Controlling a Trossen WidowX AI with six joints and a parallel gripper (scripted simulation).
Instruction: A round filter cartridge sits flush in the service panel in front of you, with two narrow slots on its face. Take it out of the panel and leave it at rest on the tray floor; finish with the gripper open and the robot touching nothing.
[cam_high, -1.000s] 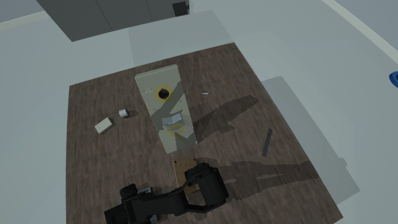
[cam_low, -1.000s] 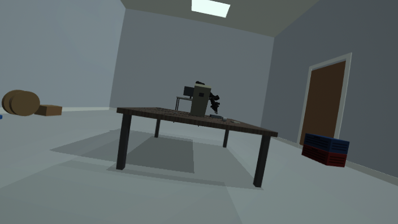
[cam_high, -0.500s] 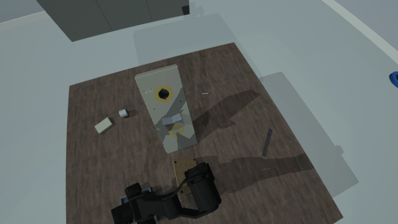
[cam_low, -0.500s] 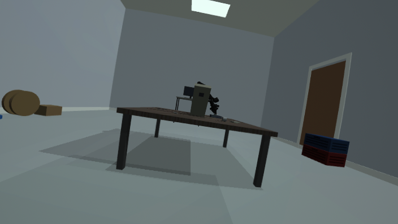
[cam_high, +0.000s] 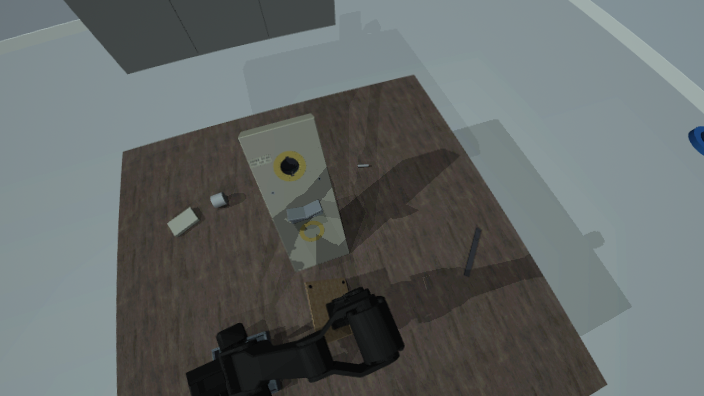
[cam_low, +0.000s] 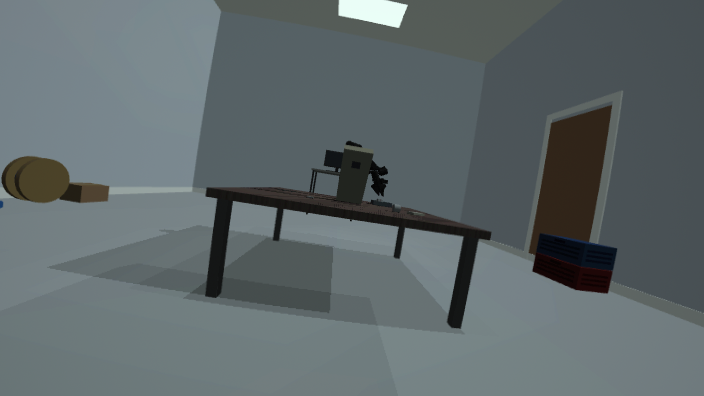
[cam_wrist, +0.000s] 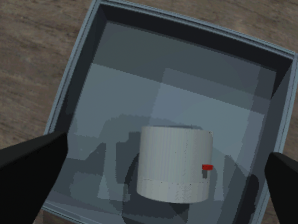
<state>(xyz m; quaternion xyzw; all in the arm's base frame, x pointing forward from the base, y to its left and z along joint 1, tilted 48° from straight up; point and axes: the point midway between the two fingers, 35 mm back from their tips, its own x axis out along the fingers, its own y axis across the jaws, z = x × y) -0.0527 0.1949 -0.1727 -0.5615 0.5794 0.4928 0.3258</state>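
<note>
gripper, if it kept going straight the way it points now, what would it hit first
Most likely the white filter cartridge, lying in the grey tray directly below the open gripper. Its fingers stand wide on either side, so they might pass it and meet the tray floor; depth is unclear.

The cartridge (cam_wrist: 174, 164) lies in the tray (cam_wrist: 80, 63) on the table (cam_wrist: 40, 3), below the tool (cam_wrist: 153, 183), between its spread fingers.

The dark wood-grain table (cam_high: 450, 320) carries a beige service panel (cam_high: 280, 145), standing upright in the exterior view. To one side of it lie a small white cylinder (cam_high: 218, 200) and a pale block (cam_high: 183, 221); to the other, a tiny light pin (cam_high: 363, 165) and a dark flat bar (cam_high: 473, 251). A cork-coloured base plate (cam_high: 320, 292) lies under the arm's foot, and a grey tray (cam_wrist: 80, 56) sits on the wood.
</note>
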